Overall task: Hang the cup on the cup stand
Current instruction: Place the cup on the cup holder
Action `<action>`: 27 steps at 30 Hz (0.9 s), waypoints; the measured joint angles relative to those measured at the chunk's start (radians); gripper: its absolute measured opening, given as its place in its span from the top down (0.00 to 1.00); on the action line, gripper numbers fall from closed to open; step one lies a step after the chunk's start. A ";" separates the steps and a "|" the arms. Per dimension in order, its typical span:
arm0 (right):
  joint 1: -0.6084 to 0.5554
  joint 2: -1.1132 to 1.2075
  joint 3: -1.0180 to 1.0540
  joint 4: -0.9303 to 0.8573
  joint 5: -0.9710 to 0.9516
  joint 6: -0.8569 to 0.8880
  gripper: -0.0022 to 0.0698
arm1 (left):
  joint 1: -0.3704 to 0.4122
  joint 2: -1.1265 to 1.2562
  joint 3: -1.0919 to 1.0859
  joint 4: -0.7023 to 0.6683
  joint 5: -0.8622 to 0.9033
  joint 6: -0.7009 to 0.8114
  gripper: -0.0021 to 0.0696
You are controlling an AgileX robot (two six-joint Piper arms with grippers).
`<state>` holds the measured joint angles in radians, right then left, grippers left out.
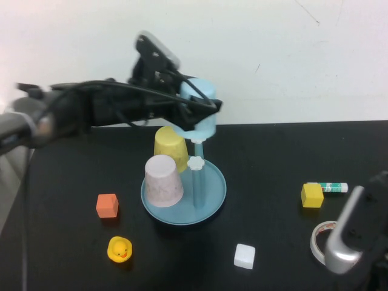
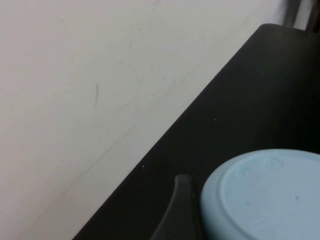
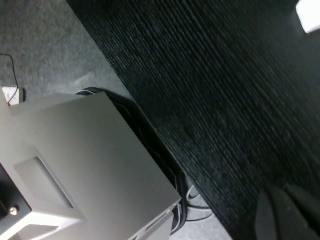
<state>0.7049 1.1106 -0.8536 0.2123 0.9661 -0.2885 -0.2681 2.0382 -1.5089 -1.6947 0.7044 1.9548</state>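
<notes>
The light blue cup (image 1: 200, 109) is held upside down by my left gripper (image 1: 205, 114), which is shut on it above the back of the cup stand (image 1: 213, 197). The cup's mouth sits just over the top of an upright peg (image 1: 197, 145). In the left wrist view the cup's base (image 2: 265, 195) fills the corner beside one dark finger (image 2: 177, 212). A yellow cup (image 1: 171, 148) and a pale pink-white cup (image 1: 162, 180) hang upside down on the stand. A bare peg with a white flower knob (image 1: 196, 162) stands beside them. My right gripper (image 3: 287, 215) is shut and empty over the table, close to its near edge.
An orange cube (image 1: 107, 205) and a rubber duck (image 1: 119, 249) lie left of the stand. A white cube (image 1: 244, 256), a yellow cube (image 1: 312, 195), a glue stick (image 1: 330, 187) and a tape roll (image 1: 319, 239) lie to the right. My right arm (image 1: 348, 233) moves slowly at the near right corner.
</notes>
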 joint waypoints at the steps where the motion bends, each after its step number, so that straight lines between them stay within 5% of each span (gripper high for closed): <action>1: 0.000 -0.024 0.021 -0.003 -0.004 0.017 0.96 | -0.018 0.048 -0.046 0.000 0.000 0.005 0.19; 27: 0.000 -0.048 0.042 -0.088 0.005 0.041 0.97 | -0.062 0.224 -0.190 0.000 -0.106 0.068 0.19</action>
<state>0.7049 1.0621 -0.8118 0.1240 0.9712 -0.2471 -0.3305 2.2625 -1.6989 -1.6942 0.5985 2.0230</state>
